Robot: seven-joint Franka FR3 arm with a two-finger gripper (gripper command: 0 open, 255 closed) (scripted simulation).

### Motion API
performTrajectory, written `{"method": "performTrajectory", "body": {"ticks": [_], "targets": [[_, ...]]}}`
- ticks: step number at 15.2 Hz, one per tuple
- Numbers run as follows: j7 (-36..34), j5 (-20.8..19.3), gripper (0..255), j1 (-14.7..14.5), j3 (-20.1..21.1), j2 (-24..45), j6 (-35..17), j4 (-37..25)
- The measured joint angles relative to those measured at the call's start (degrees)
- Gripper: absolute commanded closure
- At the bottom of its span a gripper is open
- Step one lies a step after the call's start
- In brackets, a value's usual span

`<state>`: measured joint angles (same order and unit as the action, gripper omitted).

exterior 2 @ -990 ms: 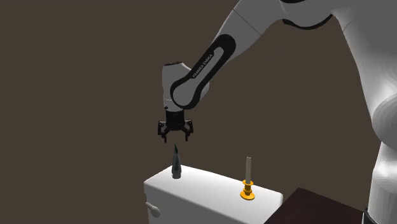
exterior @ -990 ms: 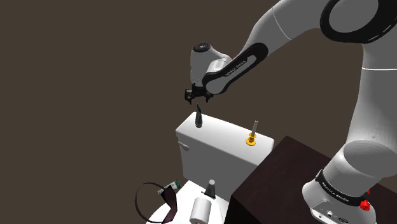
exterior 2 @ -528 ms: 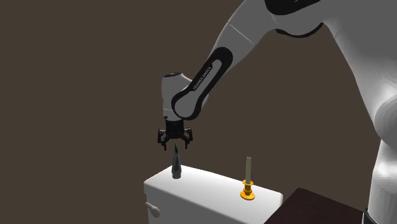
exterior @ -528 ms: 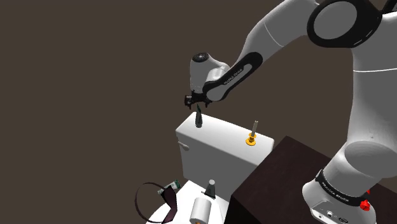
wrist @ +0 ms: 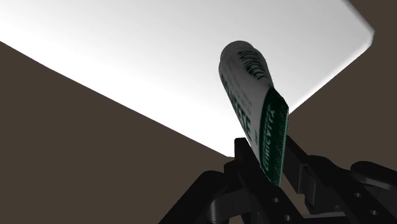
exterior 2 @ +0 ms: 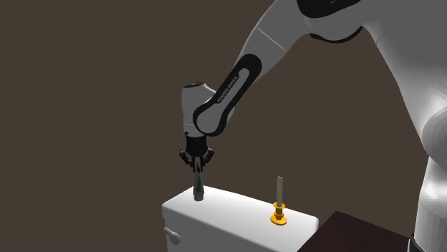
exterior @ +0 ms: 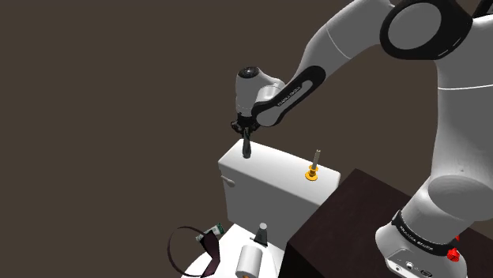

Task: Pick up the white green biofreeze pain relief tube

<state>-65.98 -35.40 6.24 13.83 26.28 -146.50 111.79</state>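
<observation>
The white and green tube (wrist: 249, 102) stands upright on its cap at one end of a white toilet tank lid (exterior: 276, 167), flat crimped end up. In the shoulder view the tube (exterior: 246, 148) looks dark and cone-shaped, and so does the tube (exterior 2: 198, 188) in the second exterior view. My black gripper (exterior: 246, 132) hangs straight down over it. The gripper (exterior 2: 197, 164) is shut on the tube's top end. In the wrist view the fingers (wrist: 245, 156) clasp the green crimped edge between them, gripper (wrist: 271, 160).
A candle in an orange holder (exterior: 314, 167) stands further along the tank lid, candle (exterior 2: 279, 203). Below the tank are a paper roll (exterior: 250, 261), a grey cone-shaped item (exterior: 261, 234) and a black looped object (exterior: 192, 251). My dark brown stand (exterior: 348, 225) is at the lower right.
The gripper came down onto the tube's tip with open fingers. The fingers have now shut on the tube's top end. The tube has not moved.
</observation>
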Motion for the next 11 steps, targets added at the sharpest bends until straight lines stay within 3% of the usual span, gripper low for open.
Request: {"method": "performTrajectory", "body": {"ticks": [11], "targets": [[2.90,2.97,255,1.20,1.63,-3.53,3.13,0.05]]}}
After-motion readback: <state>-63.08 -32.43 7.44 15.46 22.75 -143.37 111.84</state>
